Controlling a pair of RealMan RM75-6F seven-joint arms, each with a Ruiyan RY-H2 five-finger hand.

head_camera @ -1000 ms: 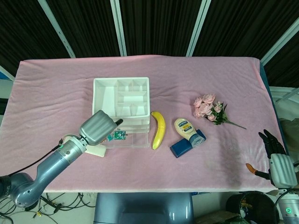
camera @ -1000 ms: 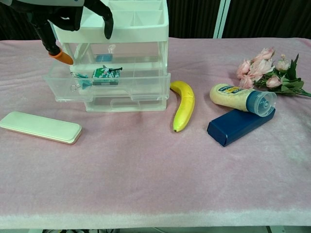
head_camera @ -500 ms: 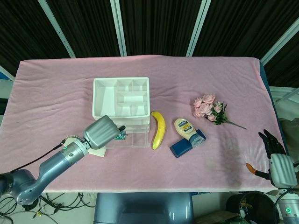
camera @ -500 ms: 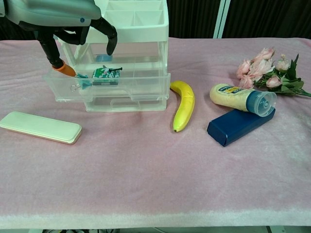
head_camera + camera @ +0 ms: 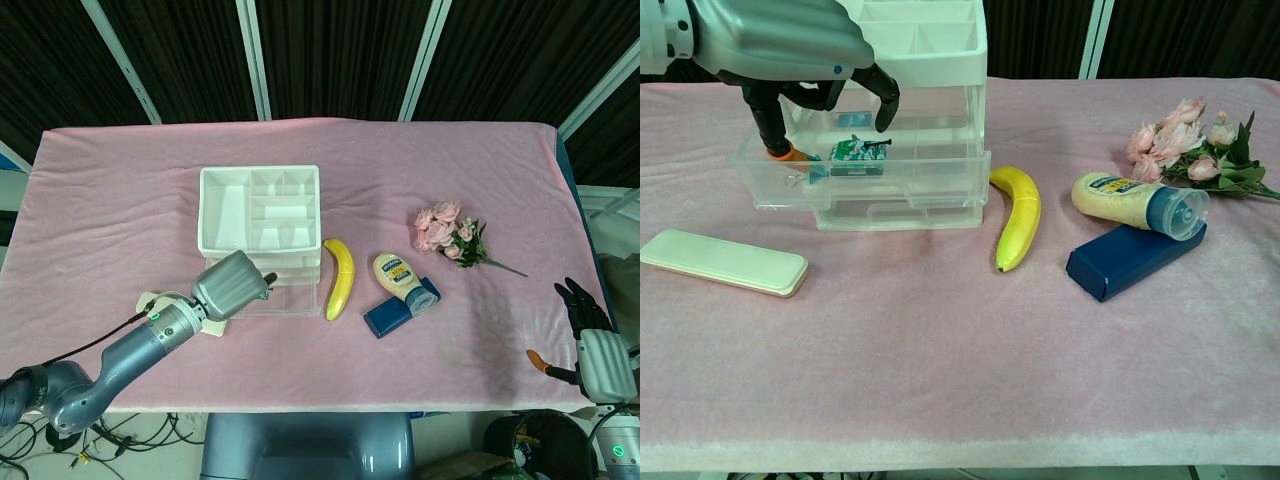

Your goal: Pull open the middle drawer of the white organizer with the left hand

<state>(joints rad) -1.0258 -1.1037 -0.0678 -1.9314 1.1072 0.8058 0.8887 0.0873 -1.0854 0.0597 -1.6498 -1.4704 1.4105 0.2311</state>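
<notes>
The white organizer [image 5: 258, 215] [image 5: 925, 40] stands left of centre, with clear drawers in its front. Its middle drawer [image 5: 860, 172] sticks out toward me and to the left, holding a small green packet [image 5: 853, 150]. My left hand [image 5: 790, 45] [image 5: 232, 285] hovers over that drawer with its fingers [image 5: 883, 95] apart and curled downward. The orange-tipped thumb [image 5: 778, 150] dips inside near the drawer's left front wall. The hand holds nothing. My right hand [image 5: 590, 325] hangs off the table's right edge, fingers spread, empty.
A flat white case [image 5: 725, 262] lies left of the organizer's front. To the organizer's right lie a banana [image 5: 1017, 215], a mayonnaise bottle [image 5: 1137, 203] on a blue box [image 5: 1130, 262], and pink flowers [image 5: 1190, 140].
My left hand has come down and to the right over the pulled-out drawer, its thumb now inside. The drawer and my right hand have not moved.
</notes>
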